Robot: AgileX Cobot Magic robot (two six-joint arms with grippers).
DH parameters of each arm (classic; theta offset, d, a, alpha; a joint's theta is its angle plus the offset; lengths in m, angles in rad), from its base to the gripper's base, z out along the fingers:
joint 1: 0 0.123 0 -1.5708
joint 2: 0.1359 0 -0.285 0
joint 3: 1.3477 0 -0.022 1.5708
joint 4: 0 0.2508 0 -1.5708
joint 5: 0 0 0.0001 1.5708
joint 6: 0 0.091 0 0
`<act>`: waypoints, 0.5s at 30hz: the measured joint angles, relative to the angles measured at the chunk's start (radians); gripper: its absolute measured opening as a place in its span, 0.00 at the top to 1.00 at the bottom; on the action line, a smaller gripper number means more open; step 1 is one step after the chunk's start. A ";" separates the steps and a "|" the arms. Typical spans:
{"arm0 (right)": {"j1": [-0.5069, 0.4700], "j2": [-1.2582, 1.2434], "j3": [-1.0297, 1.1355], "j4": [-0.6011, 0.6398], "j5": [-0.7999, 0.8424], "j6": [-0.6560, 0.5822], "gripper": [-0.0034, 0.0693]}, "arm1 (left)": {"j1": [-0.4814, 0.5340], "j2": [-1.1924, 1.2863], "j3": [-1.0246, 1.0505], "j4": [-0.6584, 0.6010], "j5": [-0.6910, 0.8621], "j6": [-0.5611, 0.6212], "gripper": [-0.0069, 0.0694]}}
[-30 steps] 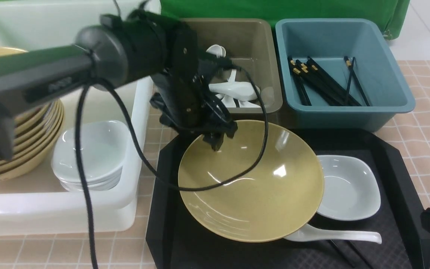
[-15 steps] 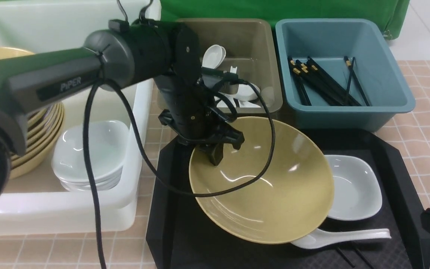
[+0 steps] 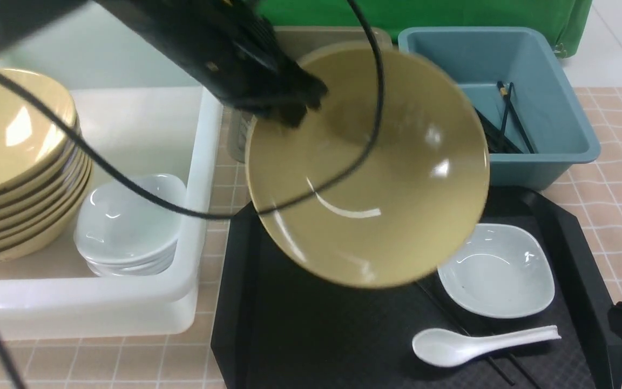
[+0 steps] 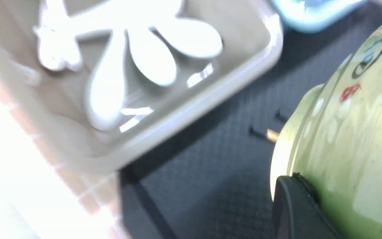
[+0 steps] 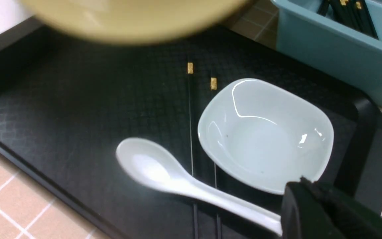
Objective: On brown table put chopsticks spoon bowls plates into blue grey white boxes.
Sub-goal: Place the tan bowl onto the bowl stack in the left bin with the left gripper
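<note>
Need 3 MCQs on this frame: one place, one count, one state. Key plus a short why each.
1. Where is the small white bowl?
A) in the blue box
B) on the black tray
C) on the tiled cloth

2. How many chopsticks lie under the white spoon?
A) two
B) four
C) five

3. State of the large yellow bowl?
A) flat on the black tray
B) stacked in the white box
C) held up by the left tool

1 B: the small white bowl sits on the black tray.
2 A: two dark chopsticks pass beneath the white spoon.
3 C: the left tool grips the large yellow bowl by its rim, above the tray.
</note>
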 joint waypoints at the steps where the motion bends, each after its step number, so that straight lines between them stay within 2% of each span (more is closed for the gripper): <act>1: 0.000 0.000 0.000 0.000 0.000 0.000 0.86 | 0.038 -0.030 0.000 -0.005 0.000 0.003 0.90; 2: 0.000 0.000 0.000 0.000 0.000 0.000 0.86 | 0.082 -0.062 0.000 -0.005 0.000 0.004 0.90; 3: 0.000 0.000 0.000 0.000 0.000 0.000 0.86 | 0.082 -0.068 0.000 -0.005 0.000 0.004 0.90; 4: 0.000 0.000 0.000 0.000 0.000 0.000 0.86 | 0.168 -0.124 0.000 -0.002 0.000 0.007 0.90; 7: 0.000 0.000 0.000 0.000 0.000 0.000 0.86 | 0.308 -0.188 0.000 0.009 0.000 0.006 0.90; 8: 0.000 0.000 0.000 0.000 0.000 0.000 0.86 | 0.434 -0.234 0.000 0.018 0.006 -0.007 0.90; 11: 0.000 0.000 0.000 0.000 0.000 0.000 0.86 | 0.622 -0.255 0.007 0.020 0.012 -0.035 0.90; 14: 0.000 0.000 0.000 0.000 0.000 0.000 0.85 | 0.772 -0.254 0.067 -0.019 -0.021 -0.062 0.90; 15: 0.000 0.000 0.000 0.000 0.000 0.000 0.85 | 0.789 -0.252 0.072 -0.023 -0.027 -0.062 0.90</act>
